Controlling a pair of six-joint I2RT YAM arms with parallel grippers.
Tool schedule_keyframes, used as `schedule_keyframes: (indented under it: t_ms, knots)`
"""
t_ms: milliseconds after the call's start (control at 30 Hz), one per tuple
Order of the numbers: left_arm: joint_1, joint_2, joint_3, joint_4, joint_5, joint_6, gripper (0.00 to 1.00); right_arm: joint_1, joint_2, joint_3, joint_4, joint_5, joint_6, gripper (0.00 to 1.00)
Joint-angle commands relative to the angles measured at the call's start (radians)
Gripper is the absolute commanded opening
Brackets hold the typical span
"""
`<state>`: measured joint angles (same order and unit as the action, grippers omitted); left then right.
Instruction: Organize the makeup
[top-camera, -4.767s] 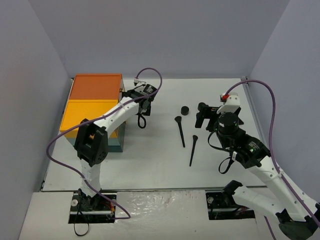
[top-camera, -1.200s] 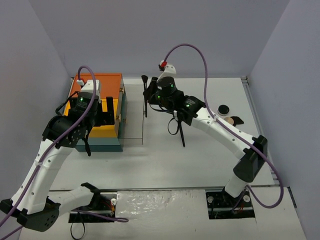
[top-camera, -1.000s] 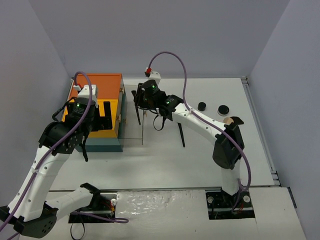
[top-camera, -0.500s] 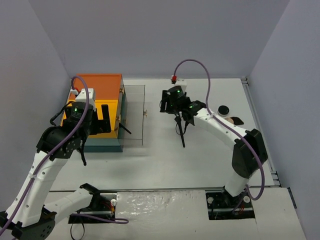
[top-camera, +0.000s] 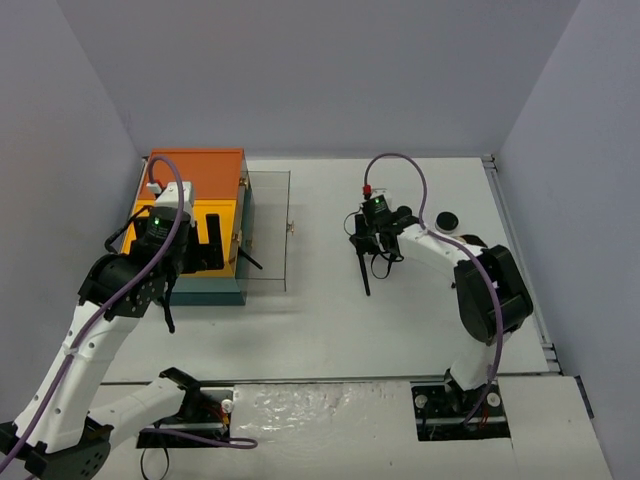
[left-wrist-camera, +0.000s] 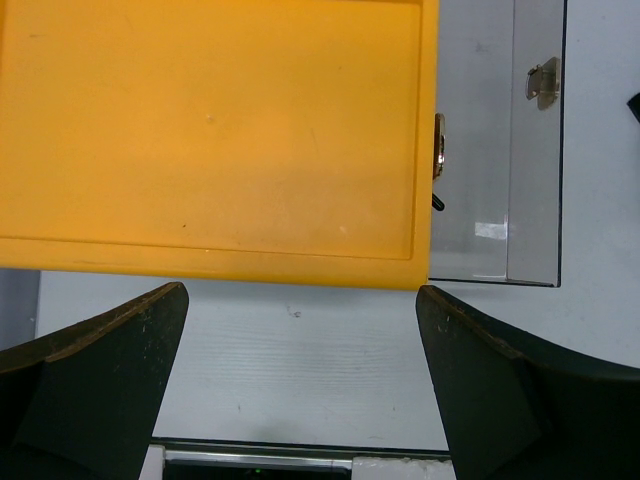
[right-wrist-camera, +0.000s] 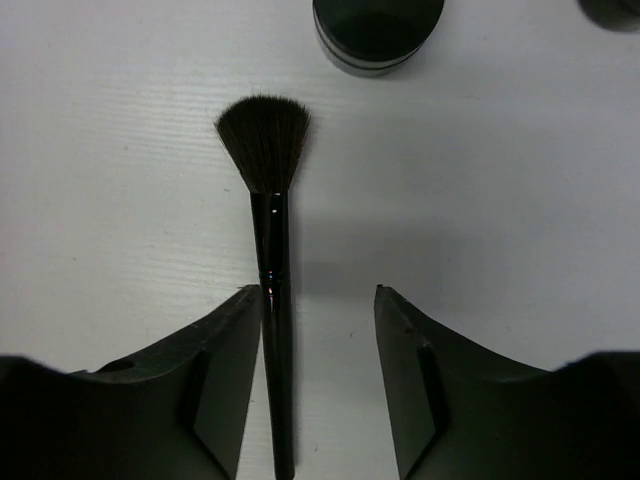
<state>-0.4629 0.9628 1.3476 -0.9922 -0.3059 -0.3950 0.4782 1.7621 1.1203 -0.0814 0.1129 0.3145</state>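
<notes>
The right tool (right-wrist-camera: 318, 300) has left the teal box (top-camera: 210, 290) — where the slim brush (top-camera: 250, 261) it carried now rests slanted — and swung back, jaws apart, over the other brush (right-wrist-camera: 272, 250) on the desk (top-camera: 330, 320).

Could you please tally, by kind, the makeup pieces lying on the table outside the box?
Black brush: 1
Round black jars: 3
Tan and dark piece: 1
Total: 5
</notes>
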Motion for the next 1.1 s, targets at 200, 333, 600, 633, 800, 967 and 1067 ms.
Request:
schedule_keyframes:
  t_ms: [200,333,600,633,800,967,1067]
  knots:
    - [0.007,-0.029,0.032,-0.005,-0.029,-0.004,0.97,0.007,0.105,-0.009,0.119,-0.075,-0.037,0.39]
    - [0.007,-0.029,0.03,-0.004,-0.03,-0.004,0.97,0.007,0.117,-0.025,0.131,-0.065,-0.043,0.24]
    - [0.007,-0.021,0.042,-0.001,-0.03,-0.002,0.97,0.057,-0.05,0.087,0.077,-0.082,-0.084,0.0]
    - [0.007,-0.018,0.041,0.001,-0.03,-0.001,0.97,0.084,-0.069,0.137,0.033,-0.083,-0.092,0.0]
    - [0.009,-0.004,0.045,0.01,-0.012,-0.002,0.97,0.2,-0.055,0.378,0.006,-0.101,-0.043,0.0]
    - [0.009,-0.003,0.059,0.01,-0.012,-0.001,0.97,0.261,0.06,0.603,0.014,-0.163,0.044,0.02]
    - [0.011,-0.003,0.061,0.006,-0.011,-0.001,0.97,0.28,0.15,0.721,0.018,-0.186,0.098,0.05]
